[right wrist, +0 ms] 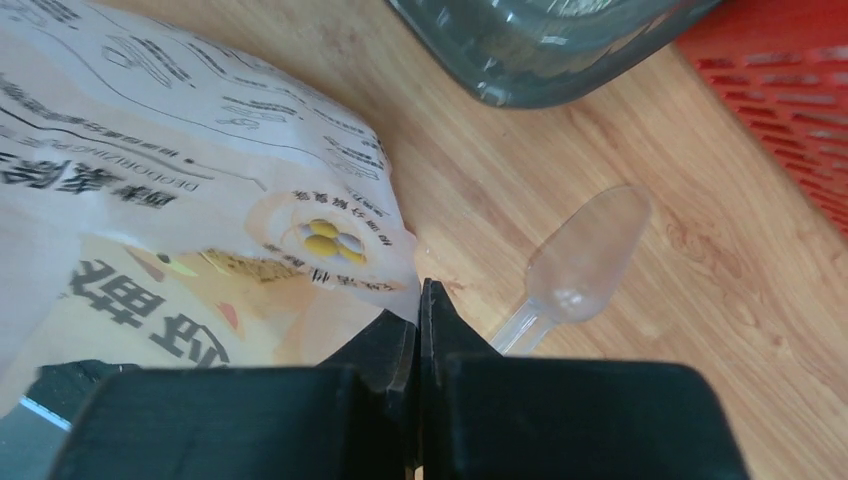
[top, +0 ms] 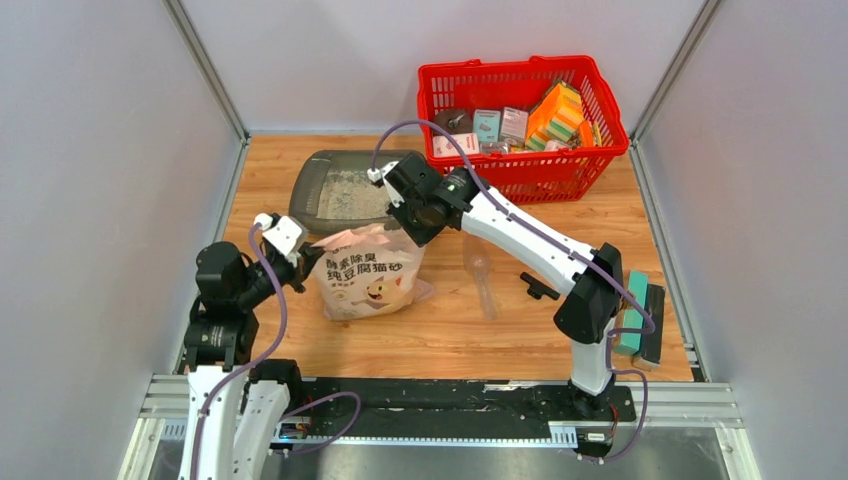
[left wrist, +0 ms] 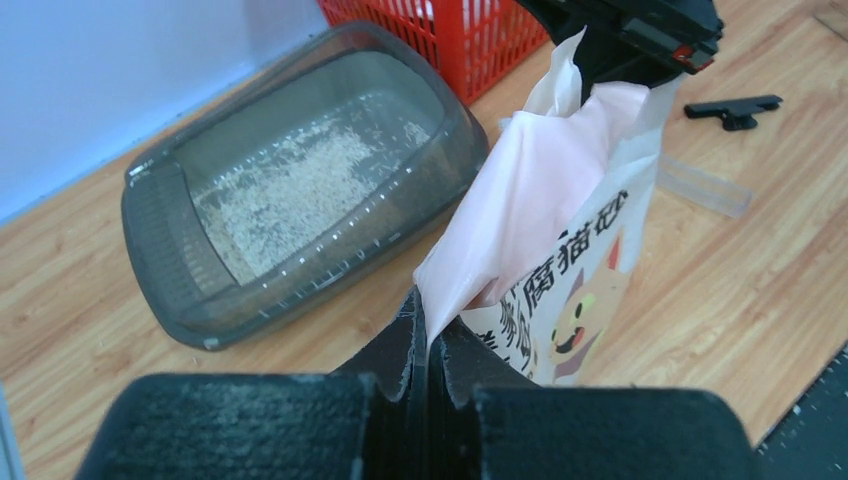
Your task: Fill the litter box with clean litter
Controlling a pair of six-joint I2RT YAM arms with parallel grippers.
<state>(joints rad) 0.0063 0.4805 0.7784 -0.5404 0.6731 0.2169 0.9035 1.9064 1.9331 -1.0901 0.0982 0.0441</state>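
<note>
Left hand (left wrist: 428,335) pinches bag (left wrist: 560,250); litter box (left wrist: 152,215) part-filled.

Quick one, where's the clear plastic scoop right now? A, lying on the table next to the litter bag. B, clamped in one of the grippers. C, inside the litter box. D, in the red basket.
A: the scoop lies flat on the wooden table beside the litter bag.
</note>
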